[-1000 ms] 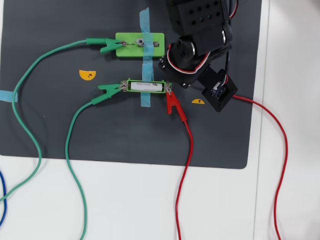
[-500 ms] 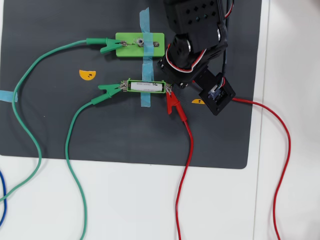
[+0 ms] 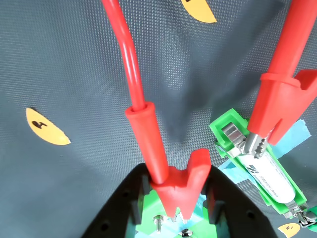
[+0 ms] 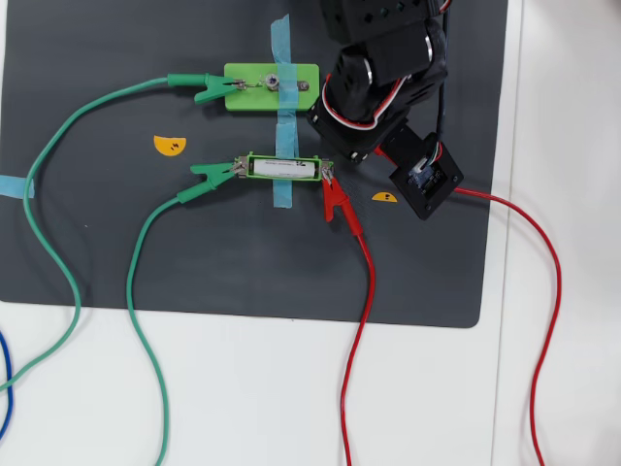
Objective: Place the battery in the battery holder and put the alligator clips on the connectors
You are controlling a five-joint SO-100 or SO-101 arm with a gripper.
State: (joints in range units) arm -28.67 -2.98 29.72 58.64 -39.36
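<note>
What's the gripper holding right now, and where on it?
The gripper holds a red alligator clip, squeezed by its sleeved handle end, jaws pointing down over the green plate.

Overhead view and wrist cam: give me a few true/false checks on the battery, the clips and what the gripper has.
1. The battery sits in the holder. True.
2. A red clip is on the holder's right end in the overhead view. True.
3. The gripper is empty. False: it is shut on a second red clip.
4. No green clip is attached yet. False: one green clip is on the holder's left end, another green clip on the plate.
5. The held clip hangs over the plate. True, by the wrist view.
</note>
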